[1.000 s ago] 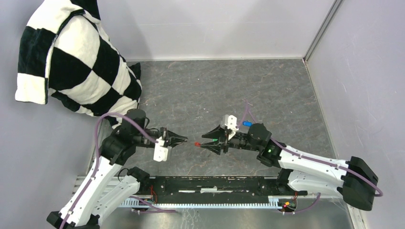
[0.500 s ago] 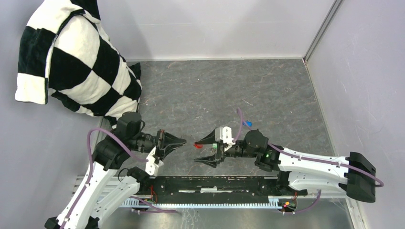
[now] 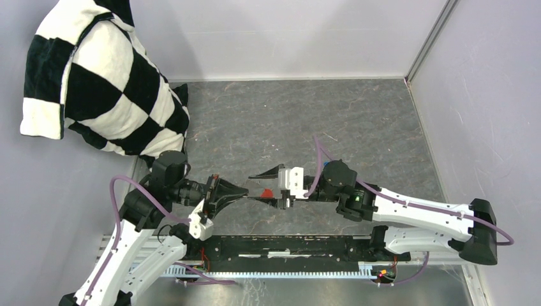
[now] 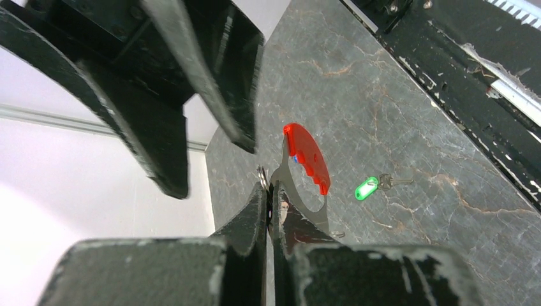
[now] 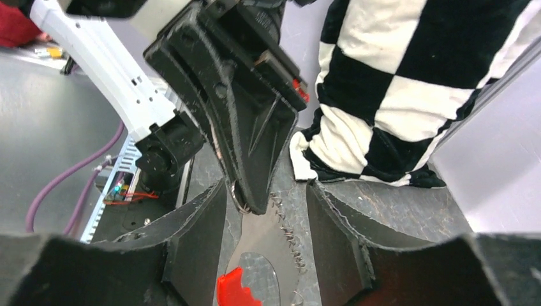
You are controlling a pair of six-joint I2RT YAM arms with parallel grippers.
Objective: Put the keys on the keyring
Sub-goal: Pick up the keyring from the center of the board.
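My left gripper [image 3: 245, 191] [image 4: 271, 188] is shut on the keyring's thin metal ring [image 4: 262, 175] [image 5: 237, 194]. The red tag [image 3: 266, 192] [image 4: 307, 156] [image 5: 239, 290] and the grey metal plate [image 5: 287, 236] hang from it above the table. The right gripper [image 3: 263, 187] [image 5: 265, 191] is open. Its two fingers [image 4: 223, 70] stand either side of my left gripper's tip [image 5: 255, 159] and touch nothing. The green key [image 4: 365, 189] lies alone on the table below the tag. A blue speck [image 3: 326, 164] by the right wrist may be the blue key.
A black-and-white checked cushion [image 3: 96, 83] [image 5: 383, 95] leans in the back left corner. The black base rail [image 3: 287, 245] runs along the near edge under both arms. Grey walls close in the table on the left, back and right.
The right gripper has moved left and now straddles the left gripper's tip, its jaws wider than a second ago. The left gripper has come slightly nearer, still shut on the keyring.
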